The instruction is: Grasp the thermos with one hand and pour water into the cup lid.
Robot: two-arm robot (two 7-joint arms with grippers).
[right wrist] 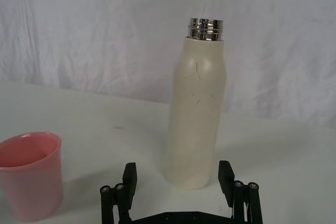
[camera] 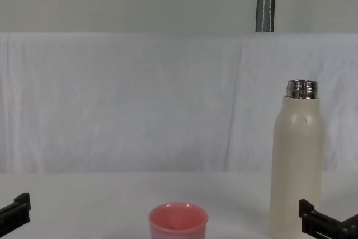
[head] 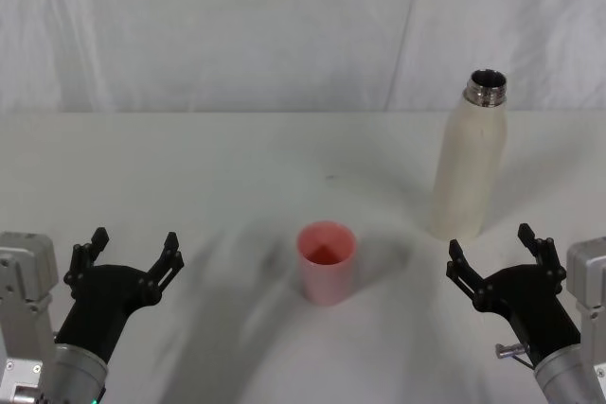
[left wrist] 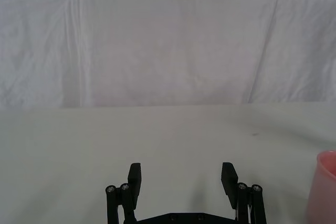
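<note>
The cream-white thermos (head: 469, 163) stands upright at the right of the table, its steel neck uncapped; it also rises in the chest view (camera: 296, 158) and close ahead in the right wrist view (right wrist: 197, 116). The pink cup lid (head: 327, 260) sits upright at the table's middle, mouth up, to the left of the thermos (right wrist: 29, 174), (camera: 178, 221), (left wrist: 323, 187). My right gripper (head: 492, 251) is open just short of the thermos base, nothing between its fingers (right wrist: 178, 179). My left gripper (head: 133, 251) stands open near the front left, apart from the cup lid (left wrist: 181, 179).
A white cloth hangs as a backdrop (head: 284, 26) behind the table. A grey pole (camera: 265, 1) stands behind the backdrop at the right. Bare tabletop lies between the grippers and the cup lid.
</note>
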